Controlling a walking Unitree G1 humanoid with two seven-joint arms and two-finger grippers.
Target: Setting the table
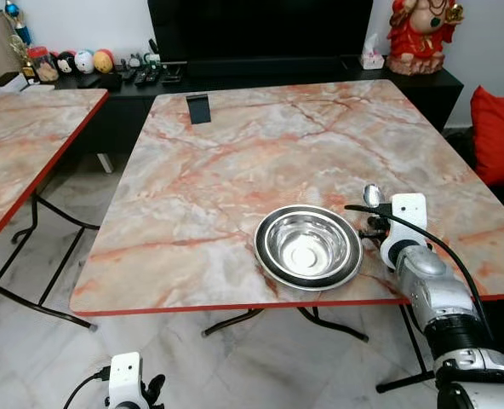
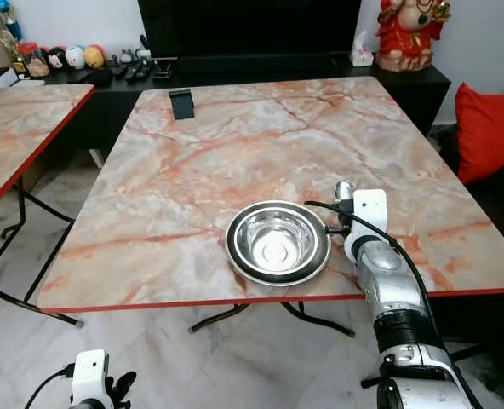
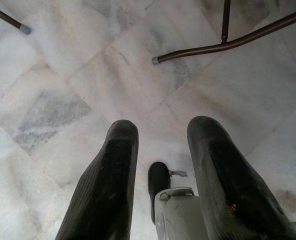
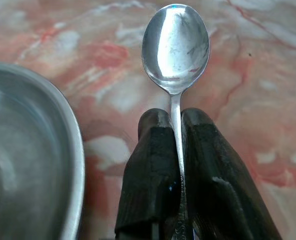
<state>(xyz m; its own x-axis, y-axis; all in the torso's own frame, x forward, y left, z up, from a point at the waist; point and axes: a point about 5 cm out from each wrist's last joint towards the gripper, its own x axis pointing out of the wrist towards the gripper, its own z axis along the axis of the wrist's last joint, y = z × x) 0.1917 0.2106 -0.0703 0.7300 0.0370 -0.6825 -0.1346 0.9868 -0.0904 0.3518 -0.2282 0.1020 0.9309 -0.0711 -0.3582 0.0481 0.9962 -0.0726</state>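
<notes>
Spoon placement beside bowl, right side.
Right tool [image 4: 176, 150] clamped spoon [image 4: 175, 47] handle just beside bowl [image 1: 308, 245] above counter [image 1: 201, 196]; next: lower, release. Left tool [image 3: 160, 165] idle, fingers apart.

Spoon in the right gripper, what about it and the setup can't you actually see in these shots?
- Spoon handle: its lower end is hidden between the right gripper fingers in the right wrist view.
- Whether the spoon touches the table: cannot tell; the eye views show it too small beside the bowl.
- Bowl's far side: cut off by the right wrist view's edge.
- Left gripper: hangs over the floor; its arm is cut off by the eye views' bottom edge.
</notes>
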